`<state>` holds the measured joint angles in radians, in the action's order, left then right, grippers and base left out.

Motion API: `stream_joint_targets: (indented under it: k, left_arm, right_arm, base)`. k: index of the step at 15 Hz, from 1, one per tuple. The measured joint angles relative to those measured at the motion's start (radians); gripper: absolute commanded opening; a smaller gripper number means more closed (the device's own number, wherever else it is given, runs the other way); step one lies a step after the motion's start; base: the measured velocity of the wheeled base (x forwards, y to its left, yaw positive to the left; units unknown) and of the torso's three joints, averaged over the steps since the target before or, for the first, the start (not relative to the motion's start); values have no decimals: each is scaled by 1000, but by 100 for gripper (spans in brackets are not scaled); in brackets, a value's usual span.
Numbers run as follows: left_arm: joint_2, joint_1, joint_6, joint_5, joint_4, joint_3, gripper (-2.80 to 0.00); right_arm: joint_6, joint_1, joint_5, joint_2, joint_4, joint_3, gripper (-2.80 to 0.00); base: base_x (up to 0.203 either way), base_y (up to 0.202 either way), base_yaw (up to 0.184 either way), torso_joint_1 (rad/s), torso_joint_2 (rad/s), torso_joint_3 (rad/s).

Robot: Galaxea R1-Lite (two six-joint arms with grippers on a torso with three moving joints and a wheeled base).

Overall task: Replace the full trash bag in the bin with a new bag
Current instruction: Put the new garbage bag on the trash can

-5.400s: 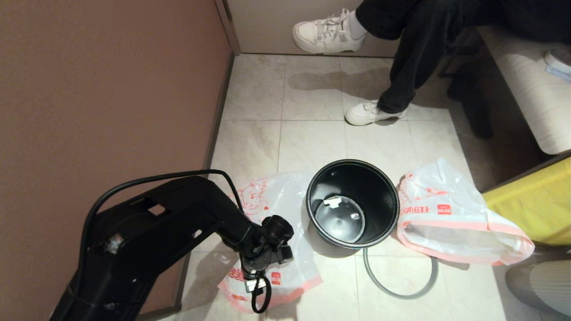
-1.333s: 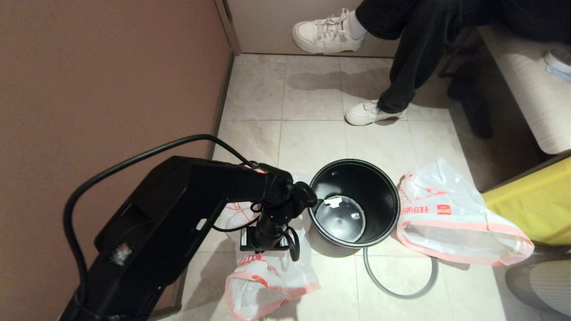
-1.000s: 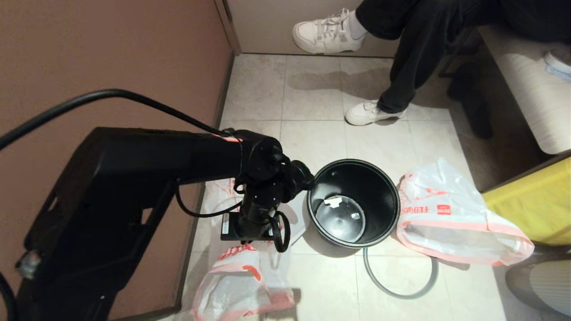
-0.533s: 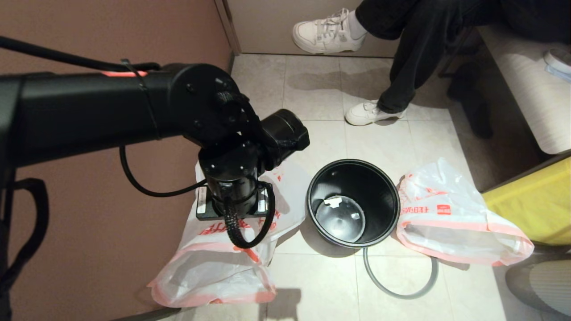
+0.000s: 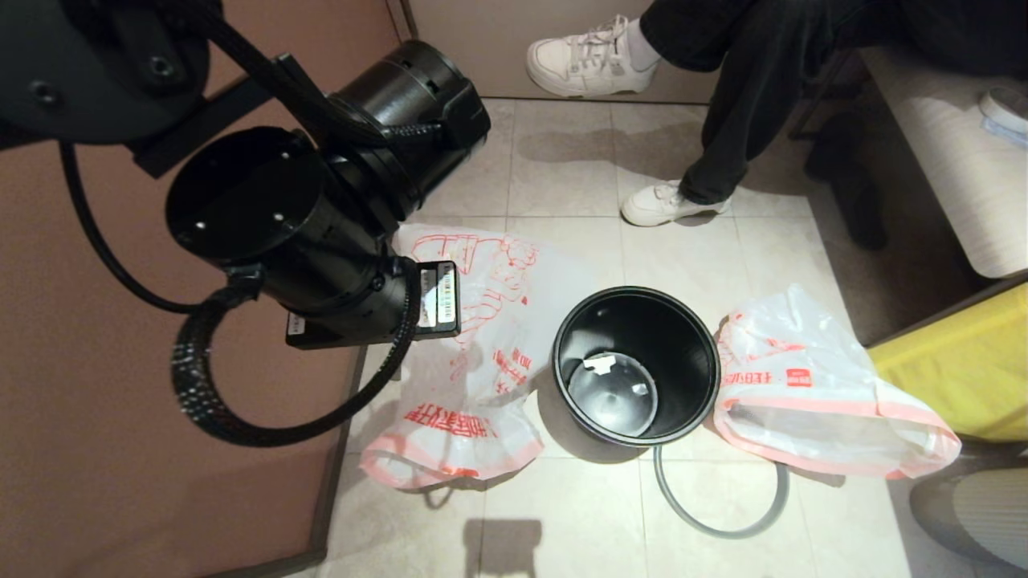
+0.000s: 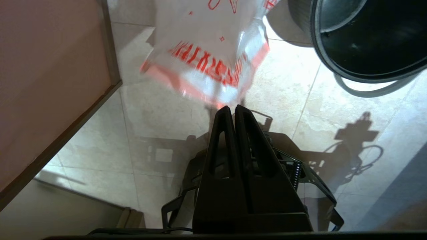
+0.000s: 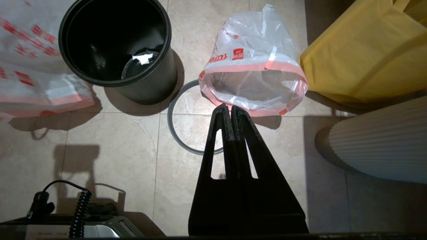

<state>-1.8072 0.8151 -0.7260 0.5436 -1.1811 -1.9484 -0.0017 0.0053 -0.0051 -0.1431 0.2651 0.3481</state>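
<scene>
Though the head view fills with the bulky wrist of the left arm, it hides that arm's fingers from us; only the left wrist view shows the left gripper, its jaws pressed together with no gap. Their tips point toward the pink hem of the new bag, but we read them as holding none of it. The new bag lies limp and red-printed beside the bin, between it and the brown wall at the floor's left edge, throwing a shadow on the tiles.

The right arm is missing from the head view altogether. We see the right gripper only through its own wrist camera: jaws pressed together, holding nothing, hanging above the tiles on the robot's side of the grey ring and the full bag.

The bin stands upright in the middle of the floor, unlined, with a white scrap at its bottom. The grey ring lies flat on the tiles against the bin's near side. The full bag lies on its side just right of the bin, and the right wrist view and the head view show us its mouth gaping toward the robot, next to a yellow bag. A seated person's white shoes rest near the floor's far edge.
</scene>
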Motion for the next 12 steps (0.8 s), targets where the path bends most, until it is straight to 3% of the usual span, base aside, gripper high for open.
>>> stream_joint_targets:
  k: [3,6,10,12]
  left_arm:
    - [-17,-9,-9,-1,10,31,-280]
    - [-141,-36,-10,-1,58,42,-280]
    - [-419,-83,15,3,229,30,-280]
    - [-560,-134,76,18,344,11,-280]
  right_arm:
    - [-2,0,1,-77,10,51,-280]
    - [-3,0,-1,-94,37,50,-280]
    - [-3,3,5,-81,55,43,-280]
    - [-3,6,16,-61,79,30,-280]
  base:
    - [0,0,0,0,0,0]
    - [0,0,0,0,0,0]
    - [0,0,0,0,0,0]
    - [0,0,0,0,0,0]
